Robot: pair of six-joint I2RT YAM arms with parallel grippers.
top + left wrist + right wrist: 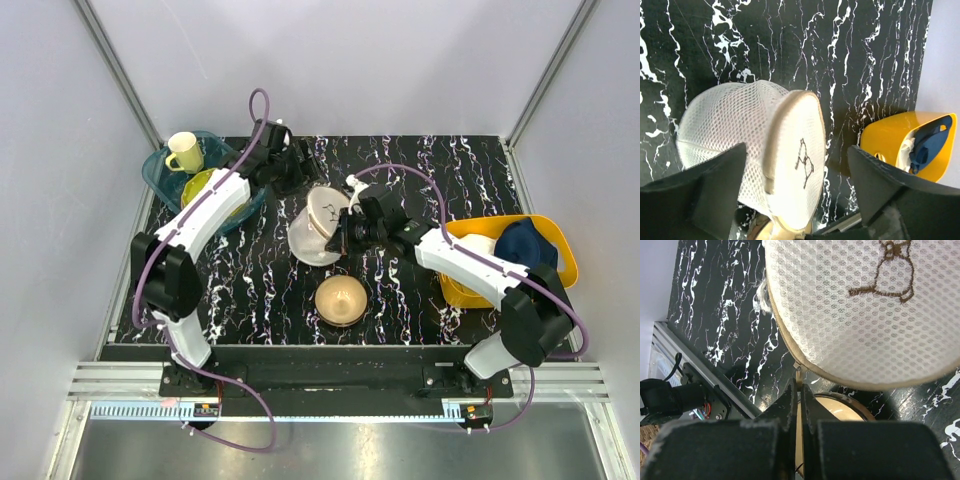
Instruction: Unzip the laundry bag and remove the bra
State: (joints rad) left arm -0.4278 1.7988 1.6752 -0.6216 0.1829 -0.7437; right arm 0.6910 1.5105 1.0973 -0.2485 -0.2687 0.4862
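Bag (318, 225) lies on its side mid-worktop (420, 160), lid apparently zipped (bra unseen). Unzipping is in hand: right jaws clench the zip pull (798, 371), left jaws gape near the bag. Next, draw the pull round the lid's rim.

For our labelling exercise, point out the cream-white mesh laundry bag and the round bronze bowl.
cream-white mesh laundry bag (725, 120), left wrist view, mesh side wall.
round bronze bowl (341, 300), top external view, hollow centre.
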